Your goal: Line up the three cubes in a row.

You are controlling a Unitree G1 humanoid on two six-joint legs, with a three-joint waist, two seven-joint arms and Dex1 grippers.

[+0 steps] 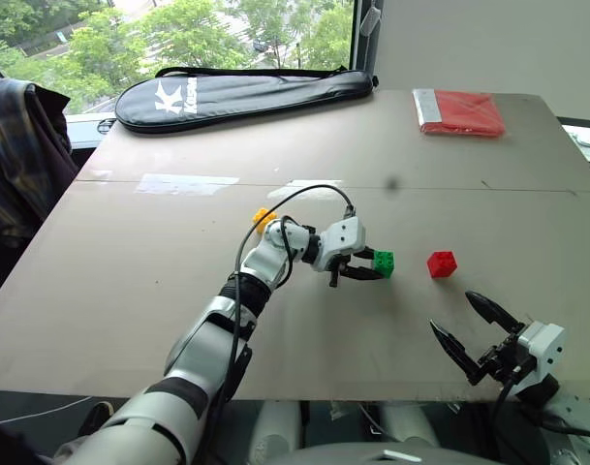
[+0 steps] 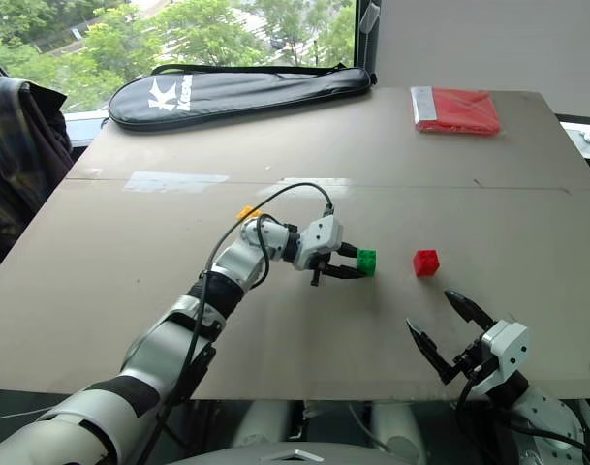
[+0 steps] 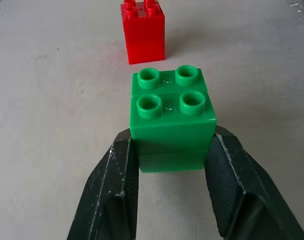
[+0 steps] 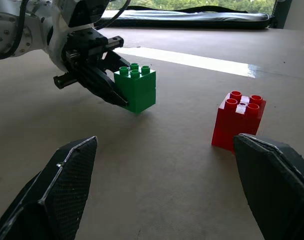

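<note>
Two fingers (image 3: 117, 185) clamp green cube (image 3: 171, 117) | red cube (image 3: 143, 31) beyond (yellow cube (image 1: 263, 218) perhaps behind arm)

Three cubes on table (image 1: 130, 281). One cube (image 1: 383, 263) mid-table, clamped between fingers of left gripper (image 1: 360, 266). Second cube (image 1: 442, 263) near, to its right. Third cube (image 1: 263, 218) left and behind, partly hidden by left arm. Right gripper (image 1: 479, 325) near front edge, right. Long bag (image 1: 241, 95) far left, packet (image 1: 457, 110) far right.
</note>
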